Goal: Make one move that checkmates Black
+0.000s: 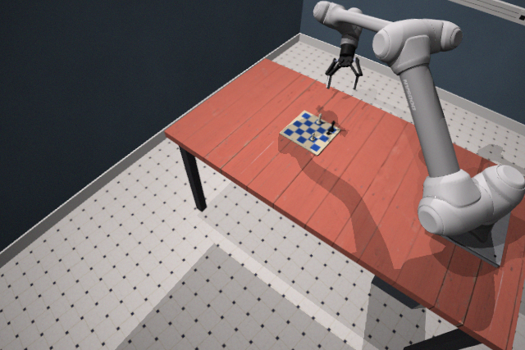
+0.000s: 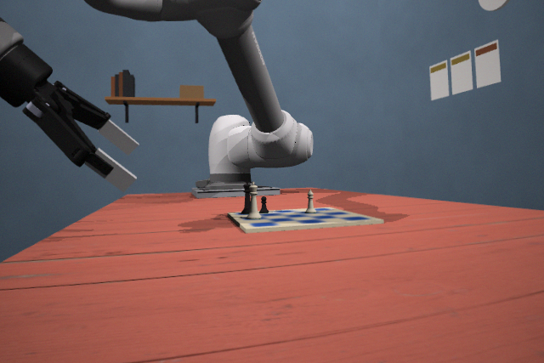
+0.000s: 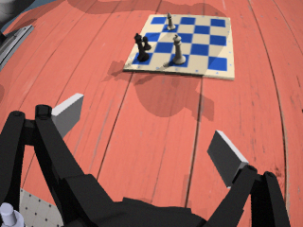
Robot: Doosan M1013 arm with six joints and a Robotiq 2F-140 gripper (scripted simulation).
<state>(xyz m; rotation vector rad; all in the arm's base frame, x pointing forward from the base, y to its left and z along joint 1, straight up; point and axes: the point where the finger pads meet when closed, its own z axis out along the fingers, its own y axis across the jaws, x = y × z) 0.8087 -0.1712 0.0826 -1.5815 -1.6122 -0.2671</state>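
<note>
A small blue-and-cream chessboard (image 1: 299,132) (image 2: 351,219) (image 3: 211,51) lies flat on the red wooden table (image 1: 254,160). A tall white piece (image 1: 320,118) (image 2: 253,202) (image 3: 178,51) stands near a tall black piece (image 2: 246,198) (image 3: 139,47) and a black pawn (image 2: 263,205) (image 3: 147,43) at one corner; the black pieces also show in the top view (image 1: 331,127). A smaller white piece (image 1: 313,137) (image 2: 310,201) (image 3: 169,21) stands apart. All are upright. My gripper (image 1: 341,87) (image 2: 129,164) (image 3: 149,125) is open and empty, high above the table's far edge, well short of the board.
The arm's base (image 1: 466,211) (image 2: 237,152) is bolted to the table's end beyond the board. The table's edges drop to a tiled floor (image 1: 127,274). A wall shelf (image 2: 160,100) hangs in the background.
</note>
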